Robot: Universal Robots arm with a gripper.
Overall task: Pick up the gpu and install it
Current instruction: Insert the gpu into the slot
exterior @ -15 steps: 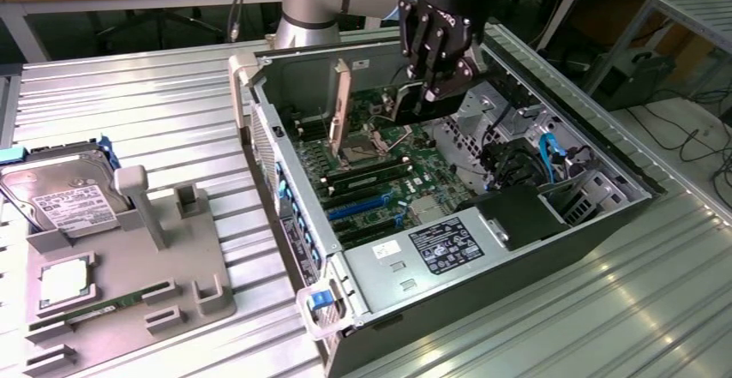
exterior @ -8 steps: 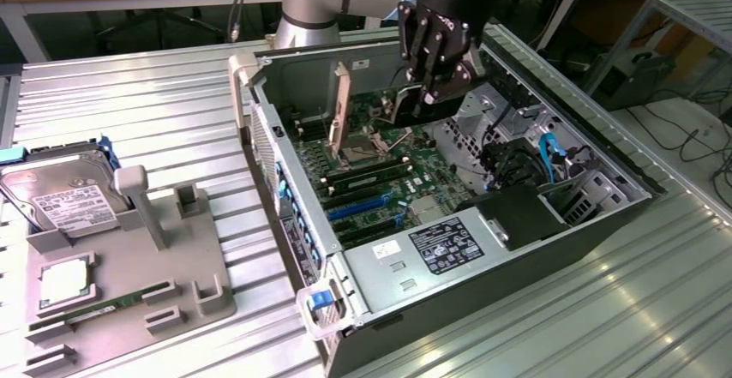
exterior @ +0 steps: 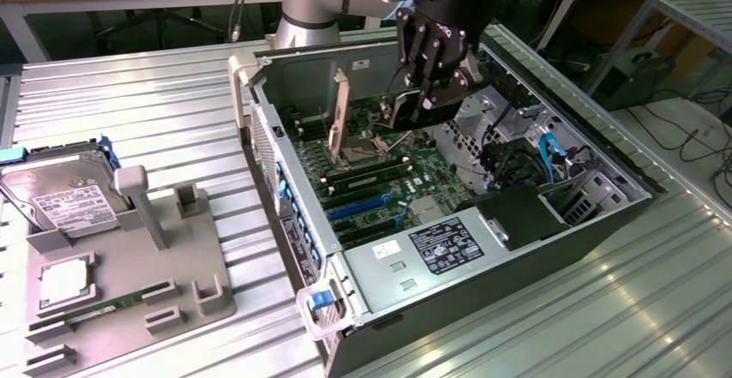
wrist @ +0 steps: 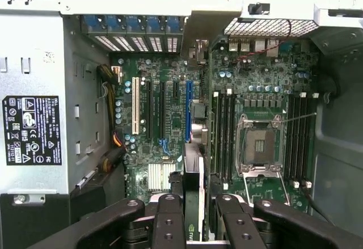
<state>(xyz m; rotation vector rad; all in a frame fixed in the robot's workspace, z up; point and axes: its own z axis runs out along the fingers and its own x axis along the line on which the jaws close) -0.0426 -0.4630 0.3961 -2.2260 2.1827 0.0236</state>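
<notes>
The gpu (exterior: 403,111) hangs as a dark card inside the open computer case (exterior: 595,224), above the motherboard. My gripper (exterior: 426,95) is shut on its top edge. In the wrist view I see the gpu (wrist: 193,218) edge-on between the black fingers (wrist: 168,215), with a green logo on it. It hangs over the board close to the long blue slot (wrist: 188,110). A pale beige strip (exterior: 339,108) stands upright just to the exterior view's left of the card; I cannot tell whether it is joined to the card.
A silver power supply (exterior: 441,245) with a black label fills the case's near end. The open CPU socket (wrist: 259,144) lies between memory slots. Blue cables (exterior: 547,151) run by the drive bay. Outside the case, a hard drive (exterior: 63,194) sits on a grey fixture (exterior: 195,258).
</notes>
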